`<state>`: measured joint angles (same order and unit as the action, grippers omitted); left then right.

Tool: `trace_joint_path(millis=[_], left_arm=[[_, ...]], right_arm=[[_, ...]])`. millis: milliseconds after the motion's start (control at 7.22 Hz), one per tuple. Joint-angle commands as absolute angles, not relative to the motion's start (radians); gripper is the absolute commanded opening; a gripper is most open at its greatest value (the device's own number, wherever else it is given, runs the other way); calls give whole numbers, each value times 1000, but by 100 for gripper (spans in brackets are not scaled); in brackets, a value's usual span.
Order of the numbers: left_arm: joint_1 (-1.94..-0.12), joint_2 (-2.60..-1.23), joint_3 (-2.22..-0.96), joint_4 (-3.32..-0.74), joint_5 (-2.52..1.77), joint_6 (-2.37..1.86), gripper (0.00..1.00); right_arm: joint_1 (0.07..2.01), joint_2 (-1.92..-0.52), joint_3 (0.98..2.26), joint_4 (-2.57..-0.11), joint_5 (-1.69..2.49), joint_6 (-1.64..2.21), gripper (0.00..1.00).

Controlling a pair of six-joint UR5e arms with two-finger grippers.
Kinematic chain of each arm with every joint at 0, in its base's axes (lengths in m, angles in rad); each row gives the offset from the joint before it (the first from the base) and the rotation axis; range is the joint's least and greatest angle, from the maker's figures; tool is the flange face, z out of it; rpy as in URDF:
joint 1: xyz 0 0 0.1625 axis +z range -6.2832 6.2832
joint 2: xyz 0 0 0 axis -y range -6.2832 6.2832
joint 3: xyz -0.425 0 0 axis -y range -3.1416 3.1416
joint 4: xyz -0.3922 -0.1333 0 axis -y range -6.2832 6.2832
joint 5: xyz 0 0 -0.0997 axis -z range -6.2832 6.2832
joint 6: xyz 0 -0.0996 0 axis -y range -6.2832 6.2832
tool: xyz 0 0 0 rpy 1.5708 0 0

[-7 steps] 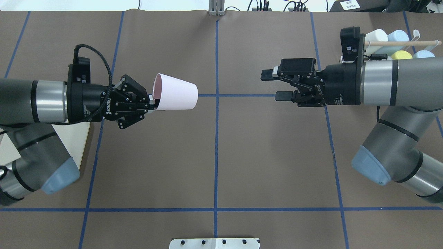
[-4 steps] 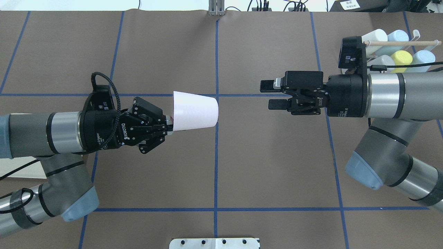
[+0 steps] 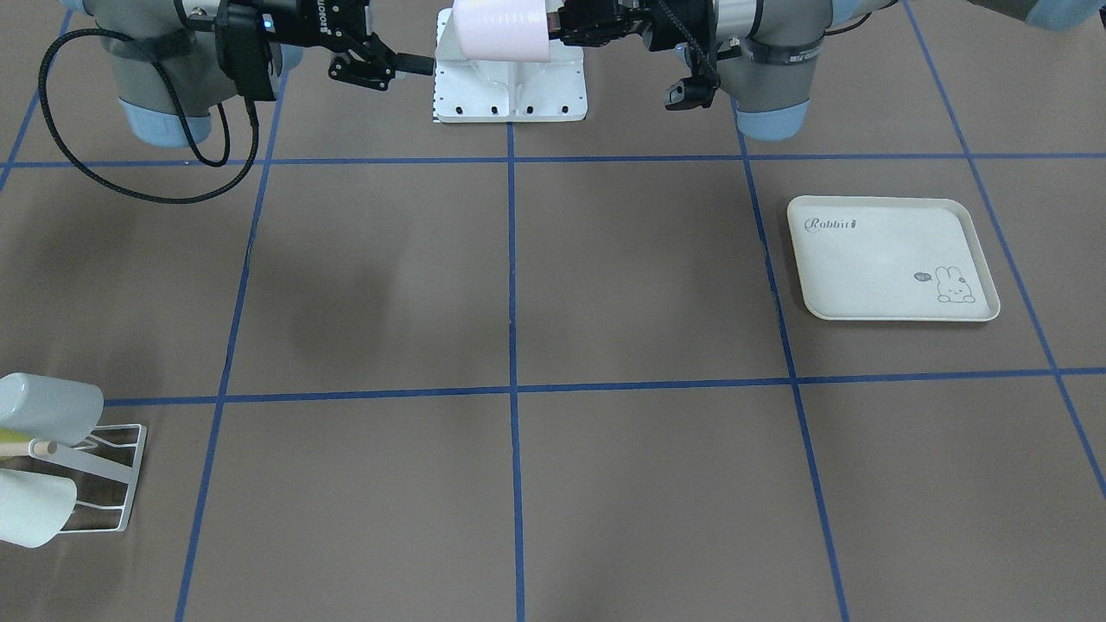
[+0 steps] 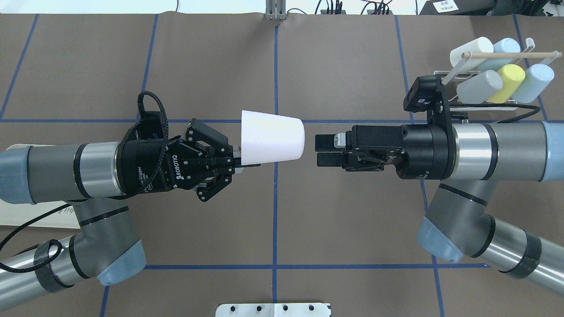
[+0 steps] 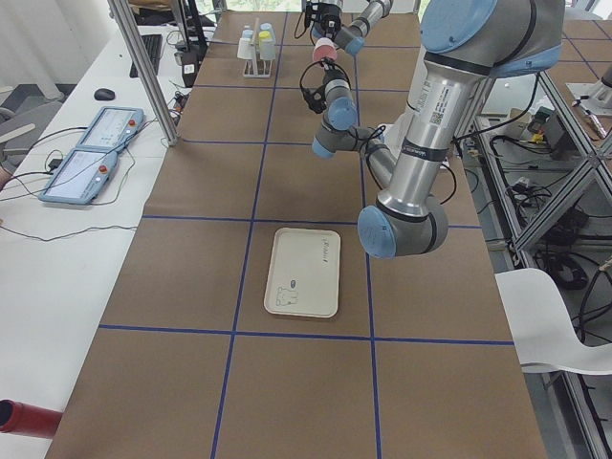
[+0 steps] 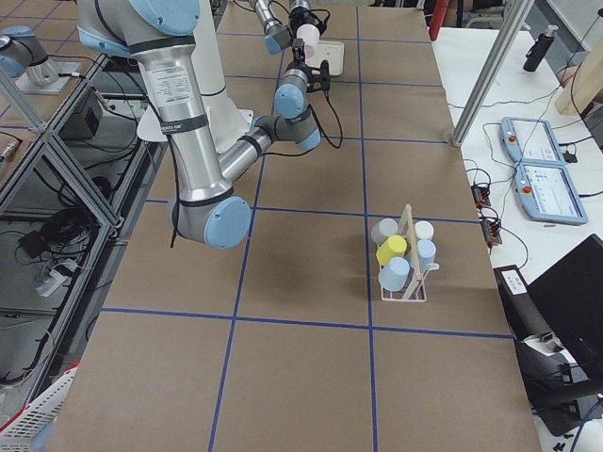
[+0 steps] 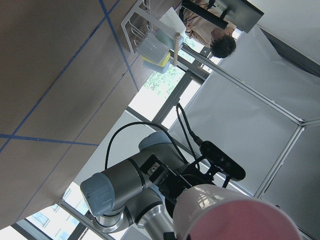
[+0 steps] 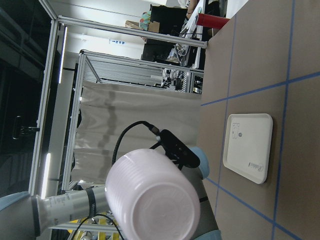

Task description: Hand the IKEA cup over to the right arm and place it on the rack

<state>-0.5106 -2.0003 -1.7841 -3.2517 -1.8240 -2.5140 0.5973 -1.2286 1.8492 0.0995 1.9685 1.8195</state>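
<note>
Pink IKEA cup (image 4: 272,143) hangs sideways over the worktop's (image 4: 352,220) centre, rim pinched by your left gripper (image 4: 235,158). You're mid-handover: the right gripper (image 4: 324,150), spread at its 3 o'clock, should next close on the base. The rack (image 4: 511,55) stands at 2 o'clock.

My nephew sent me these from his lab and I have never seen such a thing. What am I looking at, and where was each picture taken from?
One robot's left arm and right arm work at a brown table marked with blue tape. One picture looks down from behind the robot, one from across the table, two from the table's ends, two from cameras on the wrists. The left hand grips a pale pink cup by its rim, sideways in the air, base towards the right hand, which is open, near it, not touching. On the table stand a white wire rack carrying other cups and a cream tray with a rabbit drawing.
</note>
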Motion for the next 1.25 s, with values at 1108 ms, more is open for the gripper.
trace_joint_path(millis=[1108], left_arm=[[-457, -2017, -1784, -3298, -1815, -2542, 0]], right_arm=[[517, -1189, 1848, 130, 1804, 1821, 95]])
